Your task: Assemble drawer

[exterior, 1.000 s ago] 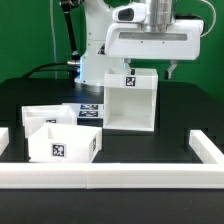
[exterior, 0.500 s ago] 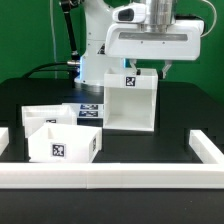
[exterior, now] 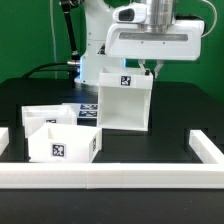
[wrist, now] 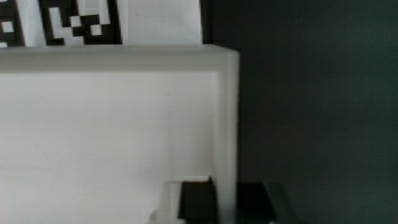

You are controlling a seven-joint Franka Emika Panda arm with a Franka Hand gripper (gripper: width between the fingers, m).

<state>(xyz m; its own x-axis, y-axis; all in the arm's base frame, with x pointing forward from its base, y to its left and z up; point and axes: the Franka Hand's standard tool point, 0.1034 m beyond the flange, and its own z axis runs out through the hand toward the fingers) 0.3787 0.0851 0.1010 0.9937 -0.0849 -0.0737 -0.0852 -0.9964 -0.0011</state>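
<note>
Your jaws are drawn in narrow and pinch a thin upper wall of the drawer casing (exterior: 125, 105). In the wrist view the two dark fingers (wrist: 196, 203) stand on either side of a slim white strip at the edge of that casing (wrist: 107, 130), and black-and-white tags show on the marker board beyond it.

In the exterior view the grip sits on the casing's top edge, at the corner towards the exterior view's right, with the white arm (exterior: 150, 38) directly above. The casing hangs below the jaws with its open face to the camera and its own tag (exterior: 127, 82) near the top. It leans a little out of square. You cannot tell from here whether its base touches the dark worktop (exterior: 180, 110).

Lower down, towards the exterior view's left of the jaws and well apart from them, the two shallow trays (exterior: 62, 140) sit close together, the nearer one showing a tag on its front. Between them and the casing lies the marker board (exterior: 90, 108), partly hidden. Farthest from the jaws, the low white rails (exterior: 110, 178) run along the front of the worktop and up both its sides.
</note>
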